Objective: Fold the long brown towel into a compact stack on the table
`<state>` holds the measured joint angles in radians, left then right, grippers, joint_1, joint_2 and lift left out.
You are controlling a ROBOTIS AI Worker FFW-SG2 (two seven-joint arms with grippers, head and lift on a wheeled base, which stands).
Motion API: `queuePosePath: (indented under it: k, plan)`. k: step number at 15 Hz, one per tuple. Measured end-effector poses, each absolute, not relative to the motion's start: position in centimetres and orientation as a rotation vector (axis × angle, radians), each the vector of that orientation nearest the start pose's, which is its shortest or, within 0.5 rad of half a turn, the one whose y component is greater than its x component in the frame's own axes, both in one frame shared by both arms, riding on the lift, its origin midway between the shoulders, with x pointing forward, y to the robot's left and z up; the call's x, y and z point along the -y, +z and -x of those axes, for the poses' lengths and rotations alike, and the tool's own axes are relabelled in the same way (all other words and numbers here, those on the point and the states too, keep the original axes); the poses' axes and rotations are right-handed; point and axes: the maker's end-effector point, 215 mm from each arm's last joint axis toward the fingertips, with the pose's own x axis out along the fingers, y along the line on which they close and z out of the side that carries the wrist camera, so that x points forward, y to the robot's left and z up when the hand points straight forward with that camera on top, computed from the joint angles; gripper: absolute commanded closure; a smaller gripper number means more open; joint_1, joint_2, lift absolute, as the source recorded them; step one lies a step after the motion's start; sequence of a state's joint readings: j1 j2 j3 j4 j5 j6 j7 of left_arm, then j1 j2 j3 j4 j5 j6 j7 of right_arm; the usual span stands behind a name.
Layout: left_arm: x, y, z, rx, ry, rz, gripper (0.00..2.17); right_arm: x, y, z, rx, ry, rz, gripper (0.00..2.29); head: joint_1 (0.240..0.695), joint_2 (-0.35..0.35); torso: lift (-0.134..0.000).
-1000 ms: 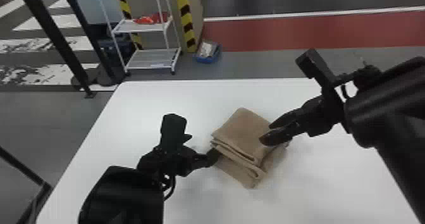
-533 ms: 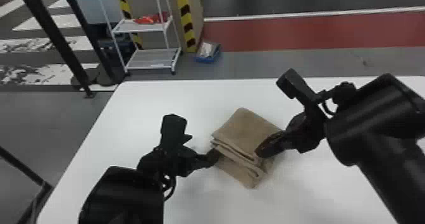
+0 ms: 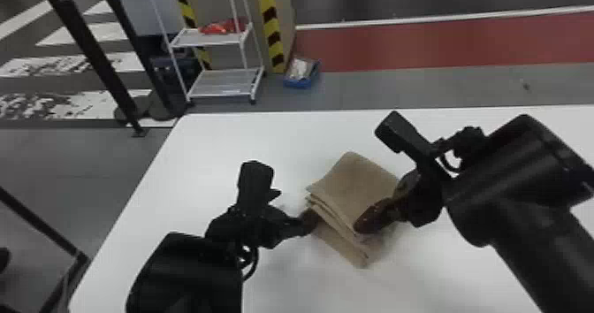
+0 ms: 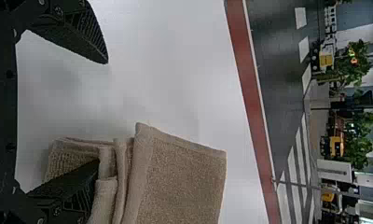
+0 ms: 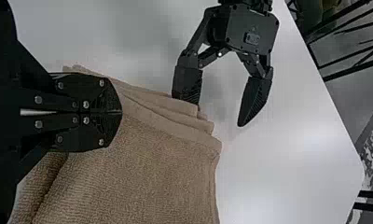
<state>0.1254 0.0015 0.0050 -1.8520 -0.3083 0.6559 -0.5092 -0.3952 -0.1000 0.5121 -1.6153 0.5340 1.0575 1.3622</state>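
The brown towel (image 3: 353, 188) lies on the table as a small layered stack, its folds facing my left arm. Against that layered side, my left gripper (image 3: 292, 209) rests with one finger touching the cloth. The left wrist view has the left gripper (image 4: 103, 112) open, its other finger over bare table beside the towel (image 4: 180, 182). My right gripper (image 3: 363, 226) is on top of the stack near its layered edge. Seen from the right wrist, the right gripper (image 5: 120, 112) has its fingers together over the towel (image 5: 147, 163), with no cloth visible between them.
The white table (image 3: 212, 157) extends around the towel on all sides. Beyond its far edge stand a white shelf rack (image 3: 227, 82) and a blue box (image 3: 302, 73) on the floor. Dark posts (image 3: 97, 60) stand past the table's left side.
My right gripper has closed its fingers and moved left and slightly nearer over the towel. The left gripper and the towel look about the same as before.
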Motion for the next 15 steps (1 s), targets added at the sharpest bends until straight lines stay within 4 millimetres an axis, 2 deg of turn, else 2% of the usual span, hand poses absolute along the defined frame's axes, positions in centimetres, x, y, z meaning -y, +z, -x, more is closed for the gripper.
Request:
queuePosePath:
  k: [6,10,13,15]
  plan:
    - [-18.5,-46.3,-50.1,-0.566,-0.367,-0.163,0.14,-0.8,-43.3,-44.8,-0.965,1.239,0.388,1.90,0.695,0.221,-0.124]
    - [-19.4,-45.6,-49.9,-0.573,-0.393,-0.171,0.14,-0.2,-43.8,-44.8,-0.975,1.229,0.399,1.90,0.695,0.226,-0.124]
    - [-21.2,-44.6,-50.3,-0.571,-0.363,-0.207,0.14,0.7,-44.2,-44.9,-0.985,1.216,0.407,1.90,0.695,0.235,-0.124]
    - [-23.4,-44.4,-50.6,-0.580,-0.312,-0.205,0.14,1.1,-44.4,-44.9,-0.991,1.210,0.412,1.90,0.695,0.249,-0.124]
